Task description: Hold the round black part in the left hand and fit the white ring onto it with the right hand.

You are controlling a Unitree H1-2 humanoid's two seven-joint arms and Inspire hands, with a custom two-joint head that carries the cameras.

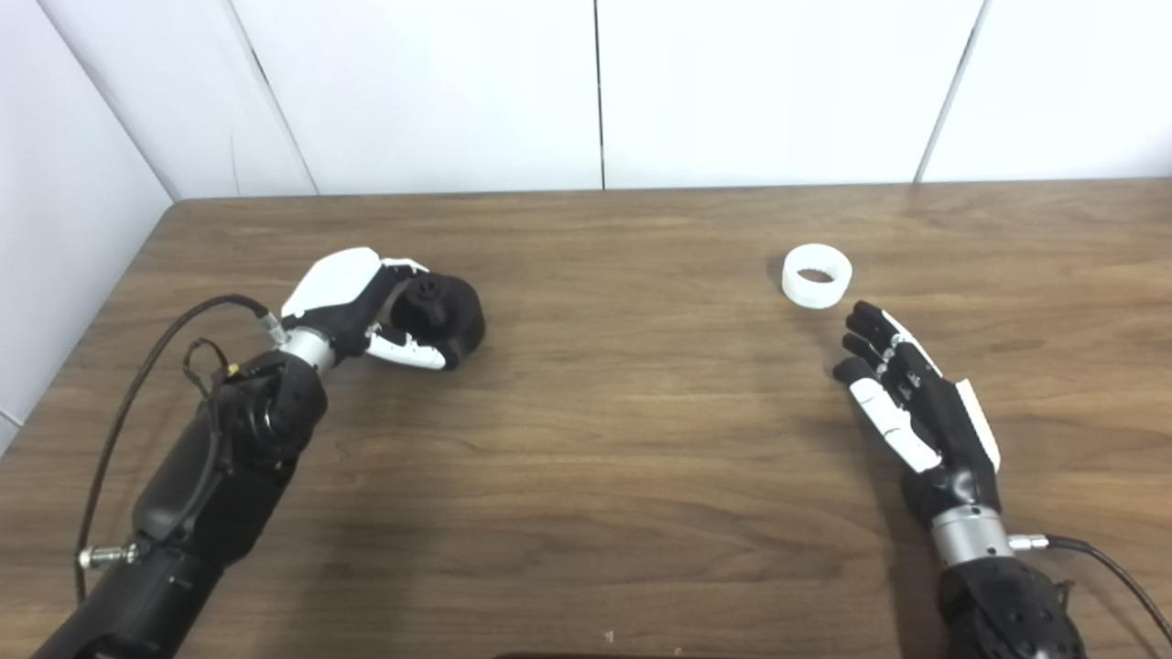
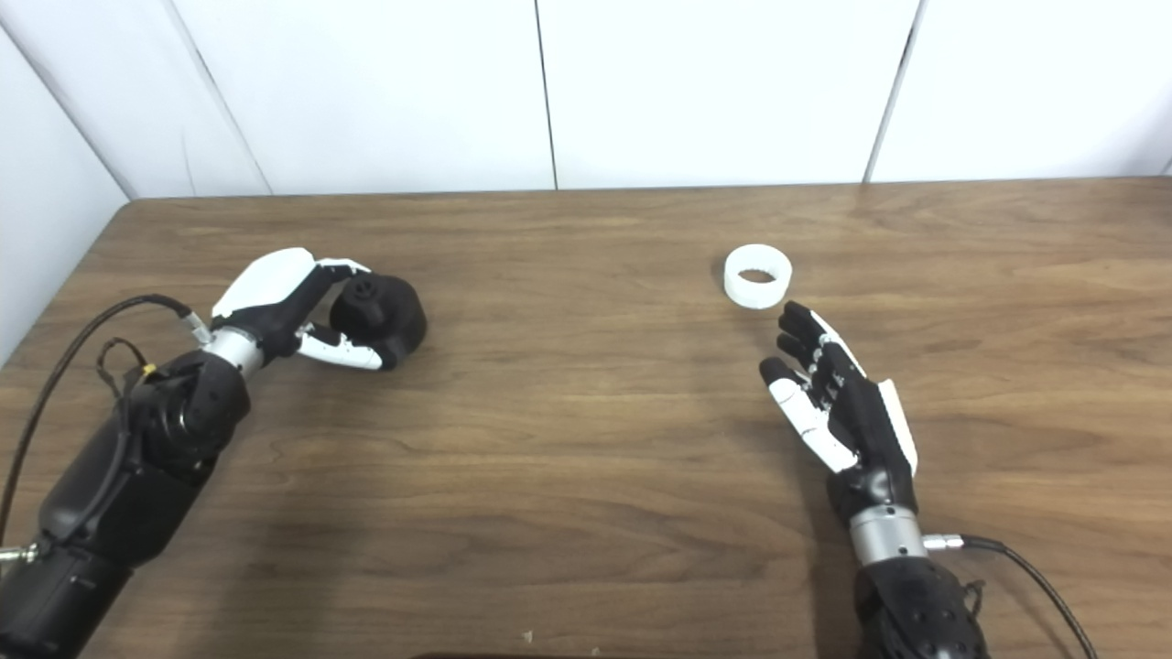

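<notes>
At the left of the wooden table [image 1: 586, 439], the left hand [image 1: 352, 307] is wrapped around the round black part [image 1: 439, 314], fingers curled over its top and thumb beneath, the part moving along with the hand. Further right, the white ring [image 1: 817, 275] lies flat on the wood with its hole facing up, touched by nothing. Just beside it, nearer the camera, the right hand [image 1: 902, 398] is empty with its fingers straight and spread, fingertips close to the ring but apart from it. No writing or brand mark is legible on anything
</notes>
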